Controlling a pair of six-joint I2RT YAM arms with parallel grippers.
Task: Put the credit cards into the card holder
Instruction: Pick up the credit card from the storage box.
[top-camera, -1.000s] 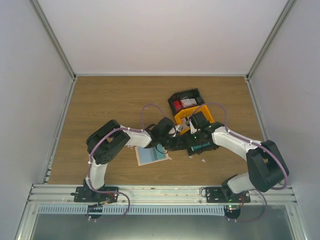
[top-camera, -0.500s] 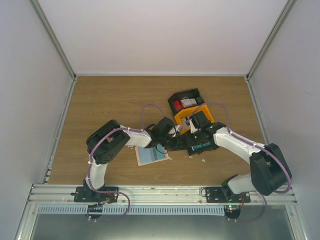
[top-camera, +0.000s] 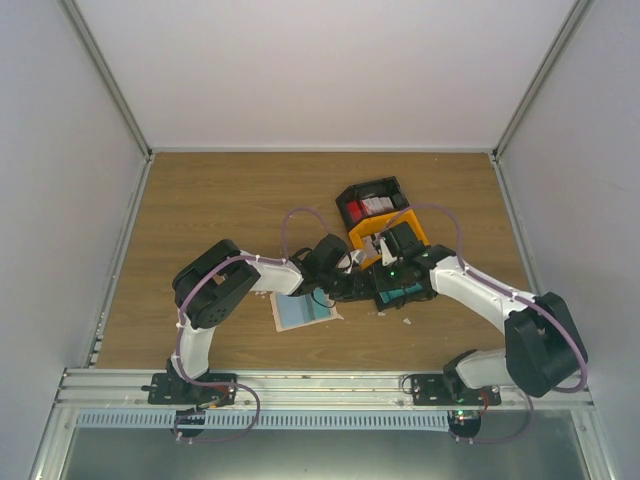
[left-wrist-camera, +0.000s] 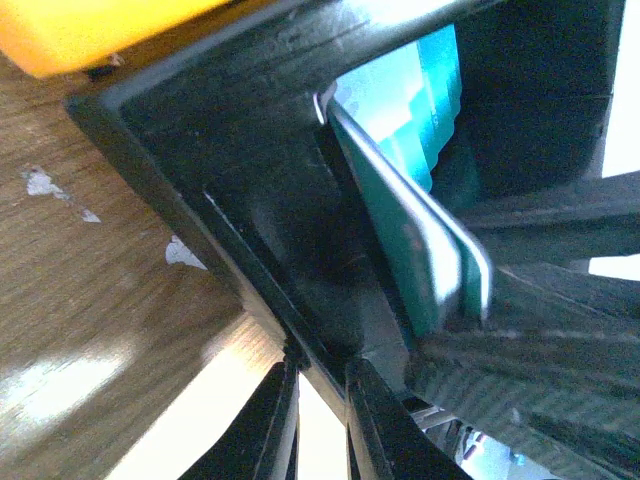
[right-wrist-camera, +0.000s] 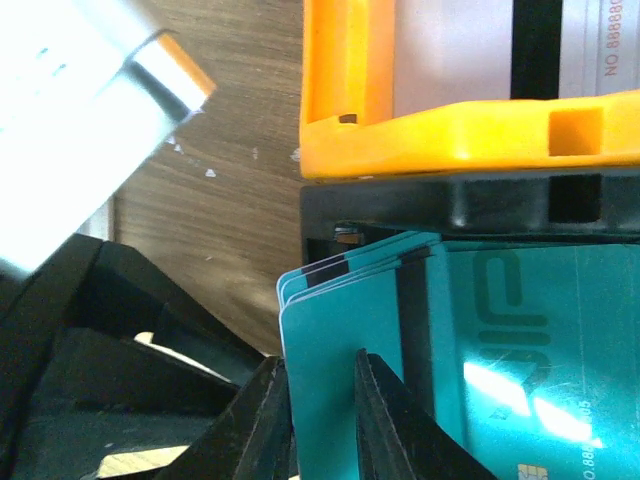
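Observation:
Several teal credit cards (right-wrist-camera: 500, 340) stand stacked in a small black bin (top-camera: 405, 292). They also show in the left wrist view (left-wrist-camera: 400, 190). My left gripper (left-wrist-camera: 322, 385) is shut on the black bin's wall (left-wrist-camera: 240, 170) at its near-left corner. My right gripper (right-wrist-camera: 318, 365) hangs over the front teal card (right-wrist-camera: 325, 330), jaws a narrow gap apart, with the card's face showing between them and nothing pinched. The card holder (top-camera: 303, 312) lies open on the table left of the bin, pale bluish-white side up, under the left arm.
A yellow bin (top-camera: 385, 232) with grey cards (right-wrist-camera: 450, 50) touches the black bin's far side. Another black bin (top-camera: 372, 203) with red and white cards stands behind it. White scraps (top-camera: 406, 321) lie on the wood near the bin.
The right arm's elbow has swung a little outward to the right. Both grippers stay at the black bin. The card holder has not moved.

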